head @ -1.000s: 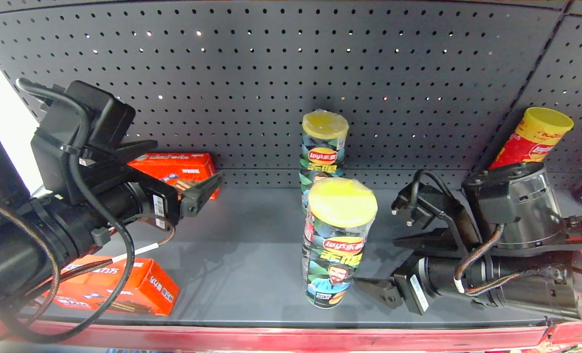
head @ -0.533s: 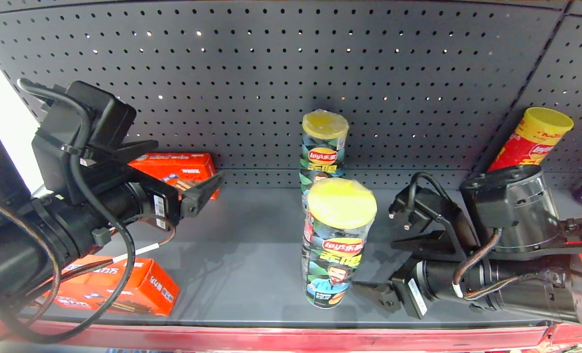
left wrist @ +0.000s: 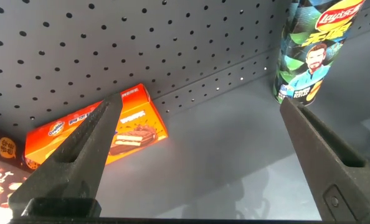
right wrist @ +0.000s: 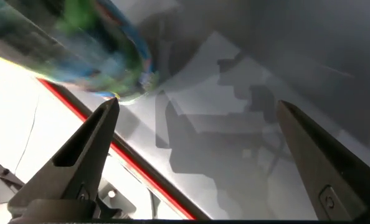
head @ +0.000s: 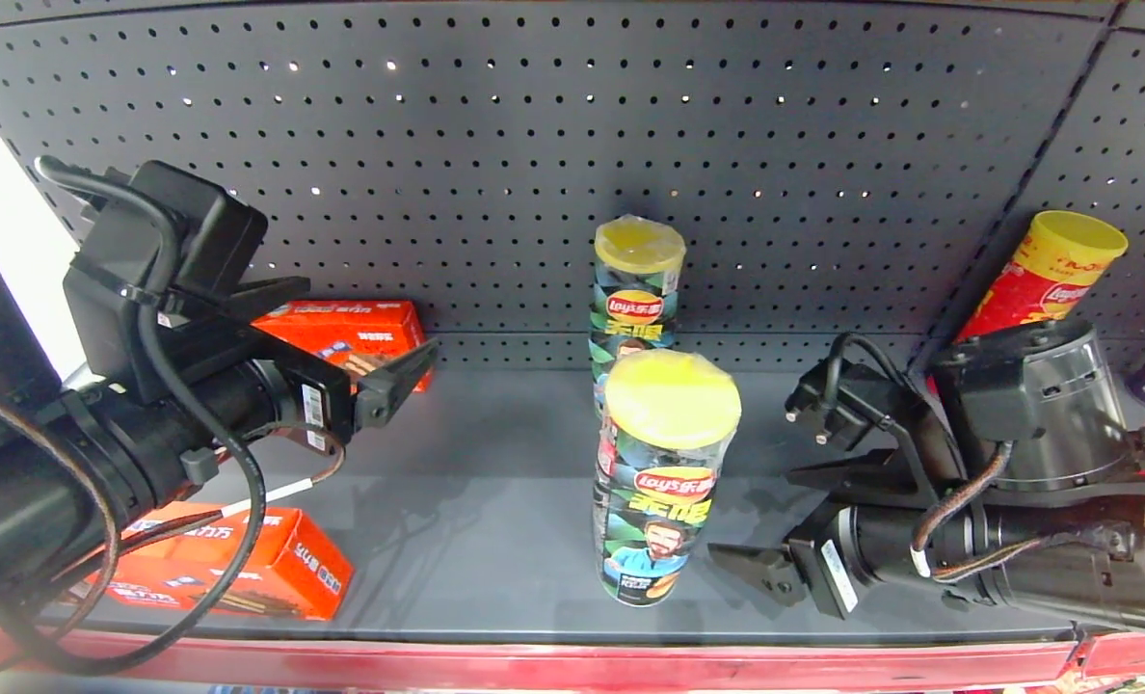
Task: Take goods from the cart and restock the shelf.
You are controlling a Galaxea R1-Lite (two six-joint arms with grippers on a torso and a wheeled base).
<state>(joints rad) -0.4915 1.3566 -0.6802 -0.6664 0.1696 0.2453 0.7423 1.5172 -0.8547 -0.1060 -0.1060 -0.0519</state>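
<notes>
Already upright on the shelf [head: 495,520], the front can [head: 667,477] stands just ahead of the rear can [head: 638,289]. The right gripper [head: 752,515], spread wide and empty, sits just right of it; the left gripper [left wrist: 200,106], equally wide and empty, is well left. A finger clipping this tall can could topple it over the red lip [head: 534,665].

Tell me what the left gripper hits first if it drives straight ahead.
Most likely the pegboard back panel, low near the shelf floor. The open left gripper frames bare space: orange box off one finger, chips can off the other. Depth is uncertain.
</notes>
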